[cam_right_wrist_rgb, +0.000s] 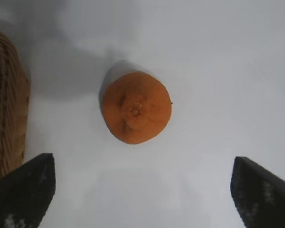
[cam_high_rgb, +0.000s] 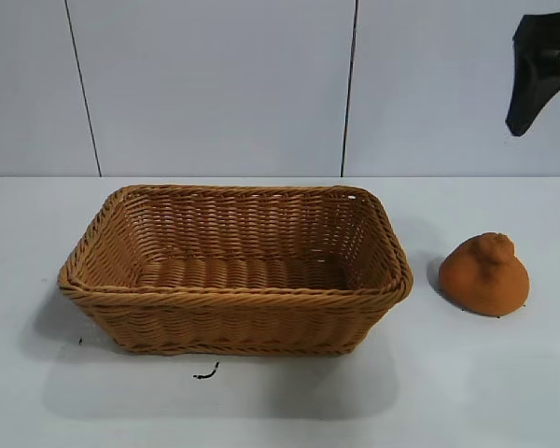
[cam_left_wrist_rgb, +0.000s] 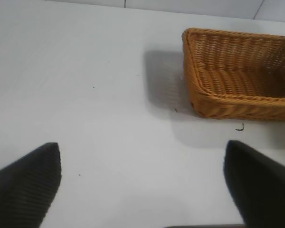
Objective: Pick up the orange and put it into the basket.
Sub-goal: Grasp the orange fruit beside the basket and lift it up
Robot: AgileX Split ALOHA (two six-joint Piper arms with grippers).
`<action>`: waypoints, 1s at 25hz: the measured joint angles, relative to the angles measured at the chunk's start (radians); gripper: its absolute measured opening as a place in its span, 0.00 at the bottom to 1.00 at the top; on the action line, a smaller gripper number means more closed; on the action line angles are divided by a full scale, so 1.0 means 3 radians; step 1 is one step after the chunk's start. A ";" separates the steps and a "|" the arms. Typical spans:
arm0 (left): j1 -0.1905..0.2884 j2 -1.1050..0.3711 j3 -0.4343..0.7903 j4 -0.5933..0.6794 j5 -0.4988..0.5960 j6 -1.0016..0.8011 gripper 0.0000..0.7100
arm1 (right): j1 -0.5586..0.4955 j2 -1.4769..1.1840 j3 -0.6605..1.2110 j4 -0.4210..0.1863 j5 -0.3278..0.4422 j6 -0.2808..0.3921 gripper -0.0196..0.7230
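Observation:
The orange point(cam_high_rgb: 485, 275), dull and dome-shaped with a knobby top, sits on the white table just right of the basket point(cam_high_rgb: 233, 322), apart from it. The basket is a large tan wicker rectangle with nothing in it. My right gripper point(cam_high_rgb: 539, 75) hangs high above the table at the far right, behind and above the orange. In the right wrist view it point(cam_right_wrist_rgb: 142, 159) is open and empty, with the orange point(cam_right_wrist_rgb: 136, 108) below and ahead of its fingers and the basket's edge point(cam_right_wrist_rgb: 7, 109) at the side. My left gripper point(cam_left_wrist_rgb: 142, 145) is open and empty over bare table, away from the basket point(cam_left_wrist_rgb: 237, 102).
A small black mark point(cam_high_rgb: 206, 373) lies on the table in front of the basket, also in the left wrist view point(cam_left_wrist_rgb: 240, 127). A white panelled wall stands behind the table.

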 joint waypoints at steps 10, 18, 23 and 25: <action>0.0000 0.0000 0.0000 0.0000 0.0000 0.0000 0.94 | 0.0000 0.1068 -0.0268 0.0244 0.0000 -0.0102 0.96; 0.0000 0.0000 0.0000 0.0000 0.0000 0.0000 0.94 | 0.0000 0.1425 -0.0271 0.0244 -0.0109 -0.0067 0.92; 0.0000 0.0000 0.0000 0.0000 0.0000 0.0000 0.94 | 0.0000 0.1456 -0.0271 0.0244 -0.0121 -0.0044 0.56; 0.0000 0.0000 0.0000 0.0000 0.0000 0.0000 0.94 | 0.0000 0.1456 -0.0271 0.0244 -0.0084 -0.0059 0.26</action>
